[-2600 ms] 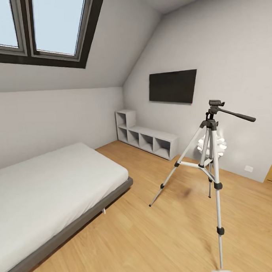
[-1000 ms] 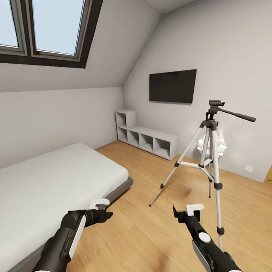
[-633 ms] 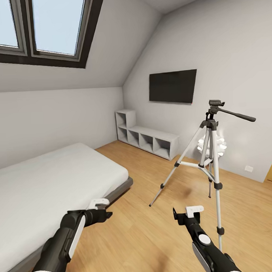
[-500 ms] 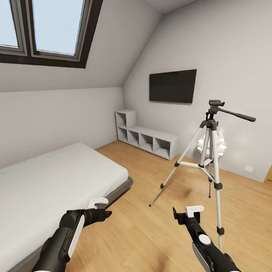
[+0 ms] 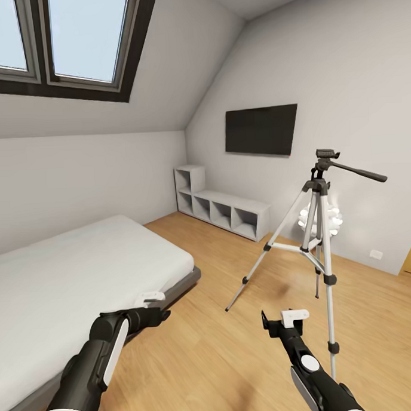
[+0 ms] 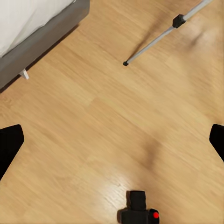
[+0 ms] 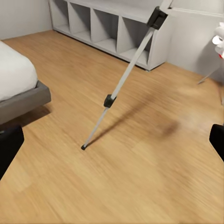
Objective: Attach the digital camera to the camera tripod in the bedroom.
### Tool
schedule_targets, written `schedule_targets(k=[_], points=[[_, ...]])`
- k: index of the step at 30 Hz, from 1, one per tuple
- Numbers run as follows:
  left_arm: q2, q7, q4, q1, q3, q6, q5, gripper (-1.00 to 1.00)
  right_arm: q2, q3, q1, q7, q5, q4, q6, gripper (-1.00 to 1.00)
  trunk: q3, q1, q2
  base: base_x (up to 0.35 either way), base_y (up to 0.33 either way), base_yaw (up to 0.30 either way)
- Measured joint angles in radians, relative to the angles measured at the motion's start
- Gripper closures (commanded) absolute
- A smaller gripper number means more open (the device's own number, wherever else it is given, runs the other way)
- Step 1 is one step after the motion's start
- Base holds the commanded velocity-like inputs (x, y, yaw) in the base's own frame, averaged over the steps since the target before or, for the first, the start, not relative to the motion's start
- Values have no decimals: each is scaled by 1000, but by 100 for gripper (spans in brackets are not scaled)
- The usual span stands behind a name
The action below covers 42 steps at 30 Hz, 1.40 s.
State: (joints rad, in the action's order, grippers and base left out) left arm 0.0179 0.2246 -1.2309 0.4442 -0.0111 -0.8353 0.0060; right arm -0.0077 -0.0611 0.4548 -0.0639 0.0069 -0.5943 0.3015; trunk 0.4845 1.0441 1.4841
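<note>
The bedroom's grey bed [image 5: 65,283] takes up the lower left of the head view, with the low cubby shelf [image 5: 223,210] and wall TV [image 5: 261,130] beyond it at centre. The camera tripod [image 5: 317,236] stands upright at right of centre, its long axis vertical, legs splayed on the wood floor [image 5: 235,347], its black pan handle reaching toward the right edge; its head is bare, ready for mounting. Both arms are raised low in the frame, probably readying a pick-up: the left gripper [image 5: 155,308] and right gripper [image 5: 286,323] hold nothing, and each wrist view shows dark fingertips at opposite edges, so the jaws stand wide. The digital camera [image 6: 138,212] lies on the floor at the bottom centre of the left wrist view, red button beside its body, lens seemingly pointing up the frame.
</note>
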Motion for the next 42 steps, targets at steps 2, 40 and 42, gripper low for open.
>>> schedule_targets(k=[2, 40, 42], points=[[0, 0, -2, 0, 0, 0, 0, -100, 0, 0, 0, -1, 0, 0, 2, -100, 6, 8, 14, 0, 0, 0], [39, -5, -49, 0, 78, 0, -2, -100, -1, -48, 8, -26, 21, -133, 77, -100, 125, 153, 280, 0, 0, 0], [39, -6, -55, -1, 78, 0, -2, -100, -1, -48, 8, -26, 21, -133, 77, -100, 132, 161, 294, 0, 0, 0]])
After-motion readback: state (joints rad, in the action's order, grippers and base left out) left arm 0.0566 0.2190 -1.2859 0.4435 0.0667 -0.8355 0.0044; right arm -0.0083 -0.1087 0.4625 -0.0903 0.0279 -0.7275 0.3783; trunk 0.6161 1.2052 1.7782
